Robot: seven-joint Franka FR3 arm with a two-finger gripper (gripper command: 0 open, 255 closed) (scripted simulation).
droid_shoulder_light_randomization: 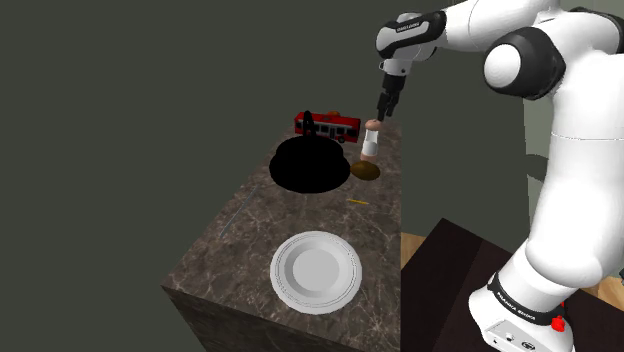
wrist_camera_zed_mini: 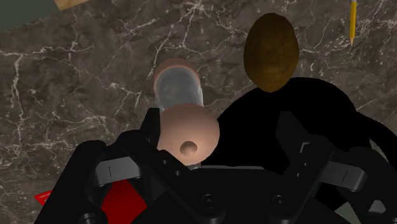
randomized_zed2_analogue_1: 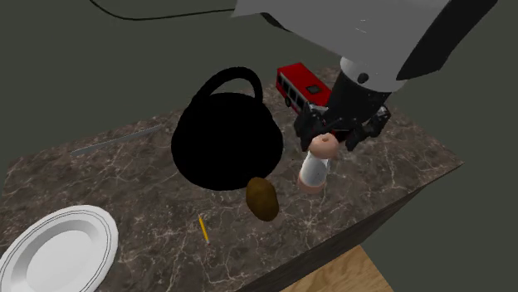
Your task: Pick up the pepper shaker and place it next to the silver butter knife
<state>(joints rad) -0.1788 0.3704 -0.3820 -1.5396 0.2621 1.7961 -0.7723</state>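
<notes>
The pepper shaker [droid_shoulder_light_randomization: 371,142] stood upright on the bench [droid_shoulder_light_randomization: 250,235], long axis vertical, knob uppermost. The pincer [droid_shoulder_light_randomization: 386,110] hung above it, fingers apart, partly masking the knob.

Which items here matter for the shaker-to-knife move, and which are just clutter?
Job: pepper shaker, grey butter knife, gripper (open, above the shaker).

Clutter: black handled pot, red toy bus, brown potato-like lump, yellow pencil, white plate.
</notes>
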